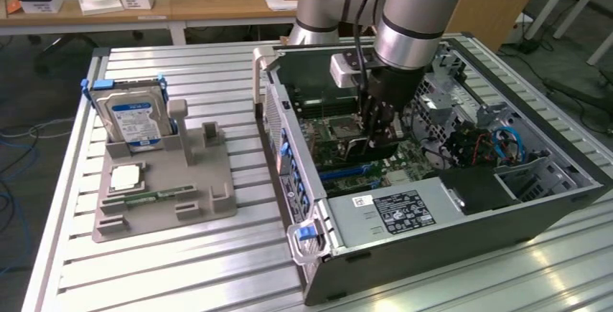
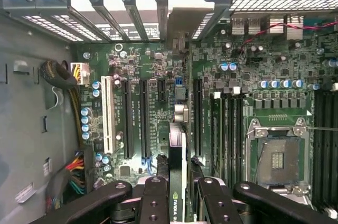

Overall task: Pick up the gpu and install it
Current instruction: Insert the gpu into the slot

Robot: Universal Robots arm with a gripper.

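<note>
My gripper reaches down into the open computer case, shut on the gpu. In the wrist view the gpu is a thin dark card seen edge-on with a green logo, clamped between the two black fingers of my gripper. The card hangs upright over the green motherboard, in line with the long black expansion slots and pointing toward the slot openings in the case's rear wall. Whether its lower edge touches a slot I cannot tell.
The bare CPU socket and memory slots lie beside the card. Cable bundles run along the case wall. On the exterior view's left a grey holder carries a blue-labelled hard drive, a processor chip and a memory stick.
</note>
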